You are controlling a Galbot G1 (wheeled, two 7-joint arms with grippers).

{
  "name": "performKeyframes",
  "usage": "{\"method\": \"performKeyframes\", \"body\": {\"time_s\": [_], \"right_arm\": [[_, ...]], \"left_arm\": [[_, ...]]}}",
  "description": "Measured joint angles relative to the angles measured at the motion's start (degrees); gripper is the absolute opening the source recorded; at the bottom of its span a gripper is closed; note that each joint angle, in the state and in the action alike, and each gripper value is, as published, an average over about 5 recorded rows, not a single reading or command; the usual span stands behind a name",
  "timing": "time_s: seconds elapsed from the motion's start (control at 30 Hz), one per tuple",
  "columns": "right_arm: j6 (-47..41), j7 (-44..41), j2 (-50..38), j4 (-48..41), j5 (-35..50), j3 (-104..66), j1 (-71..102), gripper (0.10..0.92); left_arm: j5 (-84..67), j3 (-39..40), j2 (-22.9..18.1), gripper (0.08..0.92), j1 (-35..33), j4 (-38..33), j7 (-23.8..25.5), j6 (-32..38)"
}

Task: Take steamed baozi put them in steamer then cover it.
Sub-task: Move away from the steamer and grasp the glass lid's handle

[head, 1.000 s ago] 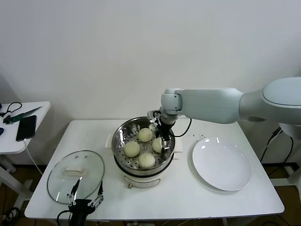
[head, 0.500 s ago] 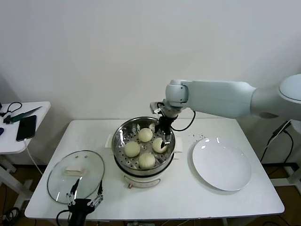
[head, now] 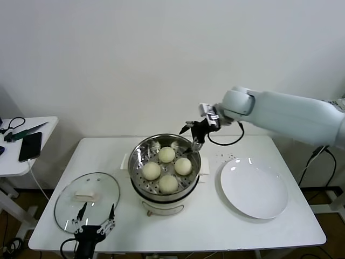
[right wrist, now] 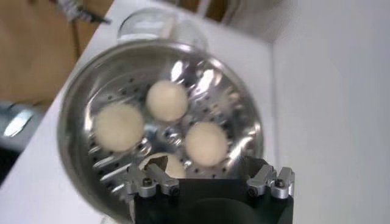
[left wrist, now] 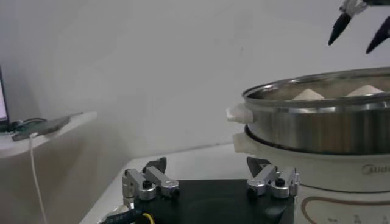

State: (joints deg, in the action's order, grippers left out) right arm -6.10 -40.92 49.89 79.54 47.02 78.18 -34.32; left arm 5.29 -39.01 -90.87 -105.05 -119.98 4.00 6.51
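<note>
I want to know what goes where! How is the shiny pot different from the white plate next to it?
The steamer is deep, shiny metal; the plate is flat and white. The steamer holds four baozi on its holed tray; the plate holds nothing. The steamer sits in a white base in the middle of the table; the plate lies straight on the table, toward the robot's right. Both are round.

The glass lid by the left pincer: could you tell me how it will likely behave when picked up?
The glass lid is probably rigid, breakable and fairly heavy, being clear glass. Its smooth dome looks slippery, so the white handle seems the safer hold. It lies flat on the table, so it is unlikely to roll.
</note>
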Motion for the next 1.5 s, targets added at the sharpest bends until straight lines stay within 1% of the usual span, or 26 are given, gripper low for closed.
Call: {"method": "performKeyframes", "body": {"time_s": [0.37,0.63,0.83,1.07,1.3,1.5], "right_arm": [[8.9,16.5,-13.6,7.2,0.8,-25.8,26.2,0.823],[10.9,24.2,-17.0,11.9,-0.7,-50.6,51.2,0.823],[10.8,27.2,-15.9,14.7,-3.2,-68.2,69.1,0.823],[10.5,28.6,-11.1,17.2,-6.4,-85.2,86.2,0.823],[9.6,29.0,-6.2,17.9,-8.7,-96.5,97.5,0.823],[9.3,29.0,-2.9,17.5,-10.6,-101.7,103.3,0.823]], "left_arm": [[3.7,-0.1,-1.1,0.823,-0.7,-2.1,-0.7,-0.2],[10.4,-1.3,-1.3,0.823,-0.1,-3.6,-2.3,-1.8],[19.6,-2.6,-0.9,0.823,0.6,-4.4,-3.4,-2.8],[36.1,-4.1,0.2,0.823,1.7,-4.7,-4.2,-3.6],[56.5,-4.0,1.7,0.823,3.1,-3.7,-3.5,-5.0],[70.9,-3.5,2.5,0.823,6.5,0.2,-4.3,-5.5]]}}
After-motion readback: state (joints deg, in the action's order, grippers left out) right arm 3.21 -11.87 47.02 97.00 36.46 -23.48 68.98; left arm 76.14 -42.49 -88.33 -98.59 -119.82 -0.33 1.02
